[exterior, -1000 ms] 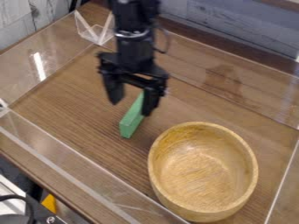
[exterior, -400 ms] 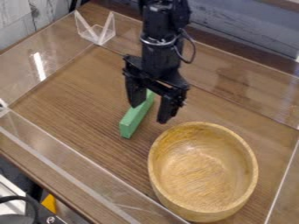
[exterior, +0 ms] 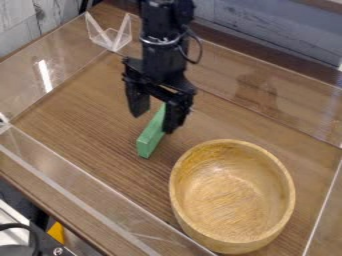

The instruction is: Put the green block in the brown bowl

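Note:
The green block (exterior: 150, 139) lies flat on the wooden table, a slim bright green bar pointing up and to the right. My black gripper (exterior: 158, 113) points straight down over the block's far end, open, one finger on each side of it; contact with the block cannot be made out. The block's upper end is partly hidden behind the fingers. The brown bowl (exterior: 233, 194), a large light wooden bowl with a thick rim, stands empty to the lower right of the block, a short gap away.
A clear plastic wall (exterior: 80, 205) runs along the table's front and left edges. A clear plastic piece (exterior: 107, 32) stands at the back left. A grey surface (exterior: 267, 25) lies behind the table.
The gripper swung right toward the bowl, then came back left over the block's far end. It stayed open throughout. Block and bowl have not moved.

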You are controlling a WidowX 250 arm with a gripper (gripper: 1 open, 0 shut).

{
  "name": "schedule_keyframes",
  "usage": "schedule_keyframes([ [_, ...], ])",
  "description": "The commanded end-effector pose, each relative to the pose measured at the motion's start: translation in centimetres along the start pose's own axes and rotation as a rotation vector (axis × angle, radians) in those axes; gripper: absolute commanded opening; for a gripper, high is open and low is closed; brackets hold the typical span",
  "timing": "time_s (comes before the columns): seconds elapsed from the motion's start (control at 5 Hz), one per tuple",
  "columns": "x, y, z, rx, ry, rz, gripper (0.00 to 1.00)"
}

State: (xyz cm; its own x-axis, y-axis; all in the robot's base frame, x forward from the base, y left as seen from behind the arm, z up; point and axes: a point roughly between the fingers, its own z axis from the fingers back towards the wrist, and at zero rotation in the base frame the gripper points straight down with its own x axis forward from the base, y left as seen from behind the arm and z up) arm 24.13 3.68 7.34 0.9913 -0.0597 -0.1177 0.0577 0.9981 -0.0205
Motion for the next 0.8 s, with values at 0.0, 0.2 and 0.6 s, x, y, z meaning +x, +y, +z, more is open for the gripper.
schedule_keyframes([
  [0.0, 0.0, -0.2, 0.9, 0.011, -0.059, 0.03, 1.0],
  [0.2, -0.4, -0.9, 0.5, 0.005, -0.059, 0.048, 1.0],
  [0.6, 0.2, -1.0, -0.8, 0.009, -0.05, 0.018, 1.0],
])
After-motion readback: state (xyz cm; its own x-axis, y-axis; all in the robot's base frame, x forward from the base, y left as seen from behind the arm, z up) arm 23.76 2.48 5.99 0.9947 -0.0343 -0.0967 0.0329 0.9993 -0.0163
